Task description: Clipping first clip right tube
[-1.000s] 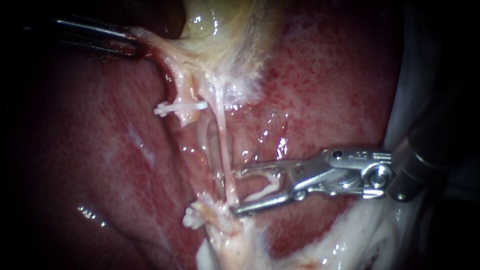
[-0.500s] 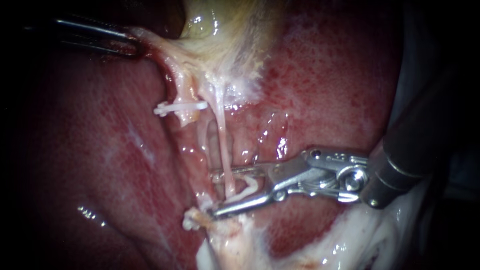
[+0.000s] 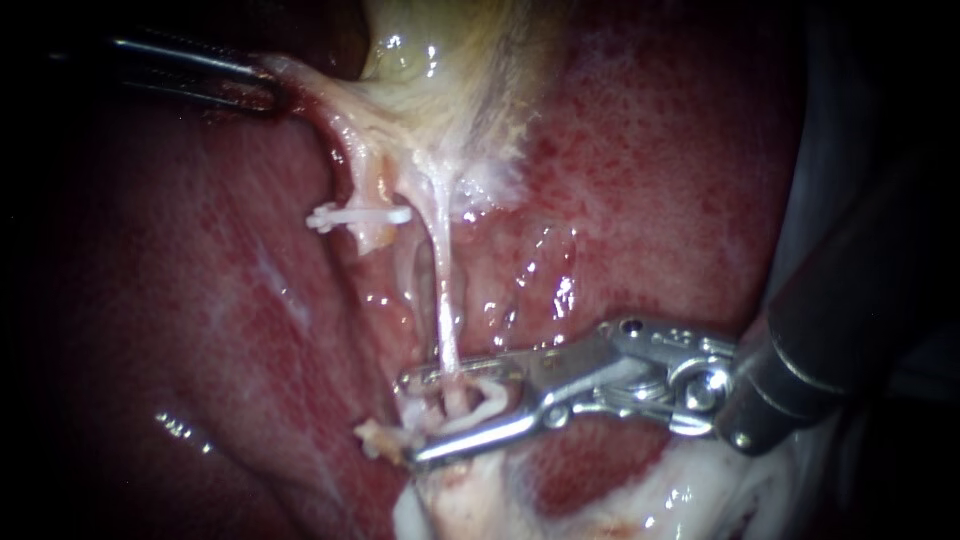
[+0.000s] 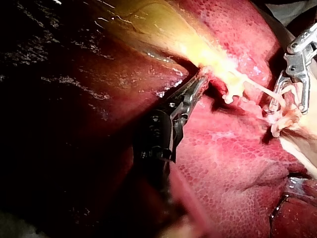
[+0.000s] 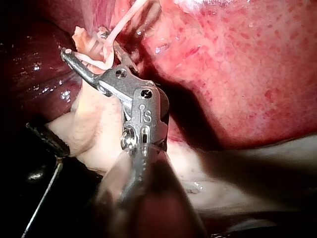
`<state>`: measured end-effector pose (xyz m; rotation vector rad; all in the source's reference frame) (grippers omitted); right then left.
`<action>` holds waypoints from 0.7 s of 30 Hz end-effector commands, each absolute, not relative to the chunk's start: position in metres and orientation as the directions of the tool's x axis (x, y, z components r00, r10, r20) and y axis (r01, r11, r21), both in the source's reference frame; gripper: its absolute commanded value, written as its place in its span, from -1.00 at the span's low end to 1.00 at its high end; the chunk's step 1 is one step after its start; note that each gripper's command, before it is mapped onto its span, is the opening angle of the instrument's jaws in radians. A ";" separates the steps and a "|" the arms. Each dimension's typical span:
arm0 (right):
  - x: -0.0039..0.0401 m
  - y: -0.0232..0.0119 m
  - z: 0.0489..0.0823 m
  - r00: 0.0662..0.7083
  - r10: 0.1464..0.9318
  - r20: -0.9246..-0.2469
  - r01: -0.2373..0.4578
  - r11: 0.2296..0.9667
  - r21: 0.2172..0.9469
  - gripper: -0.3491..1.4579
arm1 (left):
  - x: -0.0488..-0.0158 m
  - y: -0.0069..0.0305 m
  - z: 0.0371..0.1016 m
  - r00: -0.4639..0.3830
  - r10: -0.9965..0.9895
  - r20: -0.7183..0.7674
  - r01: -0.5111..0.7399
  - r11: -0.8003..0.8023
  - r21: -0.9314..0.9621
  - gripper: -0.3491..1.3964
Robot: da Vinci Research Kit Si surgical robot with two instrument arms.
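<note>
Your right instrument (image 3: 410,418) has its silver claw spread around the thin pale right tube (image 3: 443,300), low down, with a curled white plastic clip (image 3: 487,398) lying inside. A straight white clip (image 3: 362,215) crosses the stubby left tube (image 3: 372,190) right beside it. Your left instrument (image 3: 262,88) has its dark claw pinching the yellowish gallbladder (image 3: 450,60) edge, with mottled red liver (image 3: 680,180) behind

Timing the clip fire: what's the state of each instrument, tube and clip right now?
Left instrument: jaws shut on gallbladder.
Right instrument: jaws open around right tube.
Right tube: taut, unclipped.
Loaded clip: not closed.
Upper clip: closed on a stump.
</note>
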<state>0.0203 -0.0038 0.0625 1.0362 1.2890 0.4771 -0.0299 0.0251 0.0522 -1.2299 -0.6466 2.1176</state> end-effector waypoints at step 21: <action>0.0201 -0.0032 0.0635 0.275 0.809 -0.519 0.242 0.465 0.852 -0.86 | -0.0299 0.0251 0.0522 -0.391 0.704 -0.593 -0.253 -0.702 -0.666 -1.00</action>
